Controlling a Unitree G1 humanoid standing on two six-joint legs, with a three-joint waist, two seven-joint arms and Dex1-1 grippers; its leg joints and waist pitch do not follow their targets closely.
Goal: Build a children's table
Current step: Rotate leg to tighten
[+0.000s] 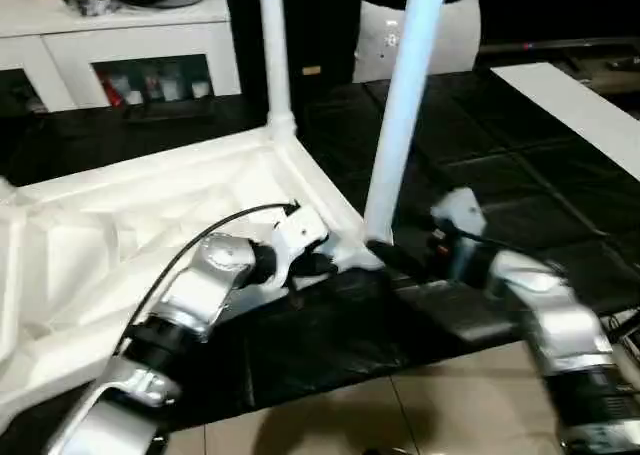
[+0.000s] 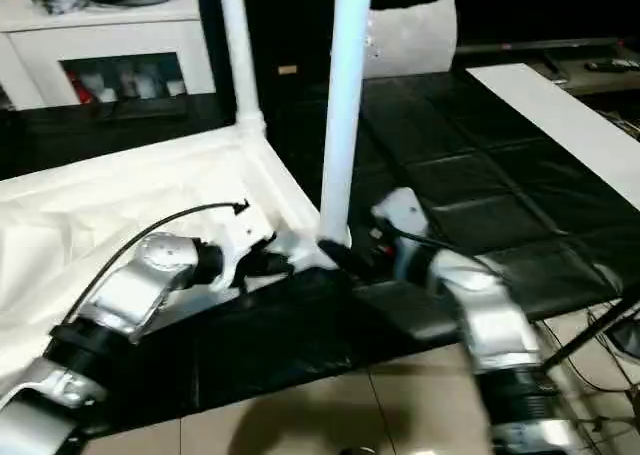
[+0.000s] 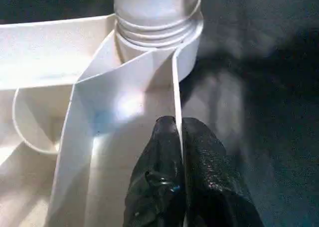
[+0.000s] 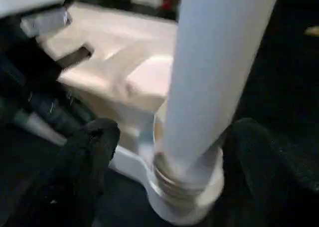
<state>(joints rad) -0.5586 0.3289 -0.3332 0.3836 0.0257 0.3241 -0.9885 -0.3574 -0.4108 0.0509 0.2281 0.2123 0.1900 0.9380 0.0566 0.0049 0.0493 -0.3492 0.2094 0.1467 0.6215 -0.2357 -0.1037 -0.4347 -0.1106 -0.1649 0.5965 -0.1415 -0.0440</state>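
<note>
One white table top lies underside up on a black mat, with two white legs standing upright from its corner sockets (one at the top's near corner, the other at its far corner). Two silver robot arms reach toward that near corner, each ending in one black two-fingered gripper: the left gripper and the right gripper. Beyond the table top stands one white cabinet with glass doors, and one flat white panel lies on the mat off to the top's right.
</note>
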